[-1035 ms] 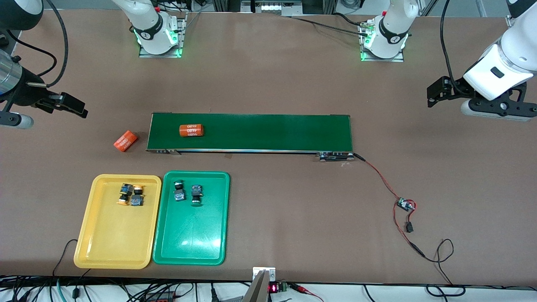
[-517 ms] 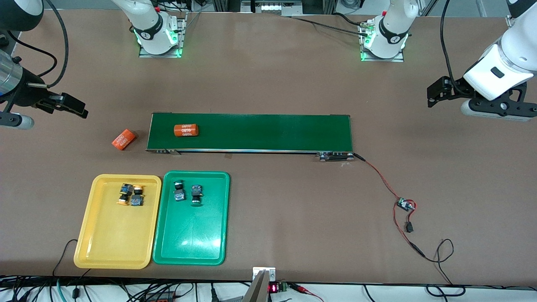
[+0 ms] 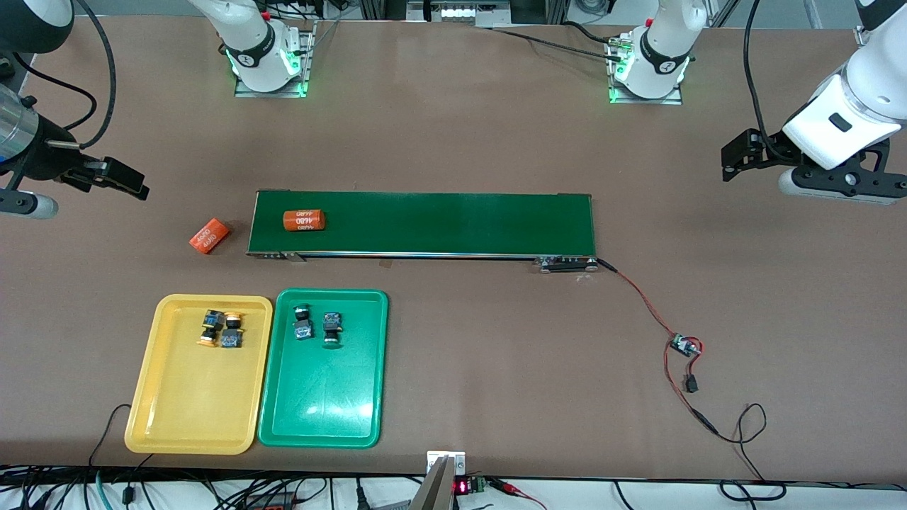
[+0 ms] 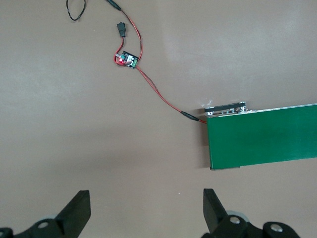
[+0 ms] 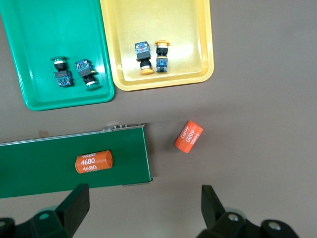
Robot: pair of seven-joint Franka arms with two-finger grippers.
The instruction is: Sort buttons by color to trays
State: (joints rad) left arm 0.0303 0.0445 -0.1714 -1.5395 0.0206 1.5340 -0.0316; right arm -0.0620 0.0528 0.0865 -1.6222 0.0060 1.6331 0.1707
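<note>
The left arm's black two-finger gripper (image 3: 737,159) hangs raised, fingers (image 4: 77,210) spread wide and empty. The right arm's black two-finger gripper (image 3: 131,181) does likewise, fingers (image 5: 74,203) apart.

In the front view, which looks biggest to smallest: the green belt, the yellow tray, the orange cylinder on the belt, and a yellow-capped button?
1. Green belt
2. Yellow tray
3. Orange cylinder on the belt
4. Yellow-capped button, somewhat smaller than the cylinder

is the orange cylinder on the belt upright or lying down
Lying down: the orange cylinder rests on its side on the belt, its white numbers showing along its curved side.
</note>
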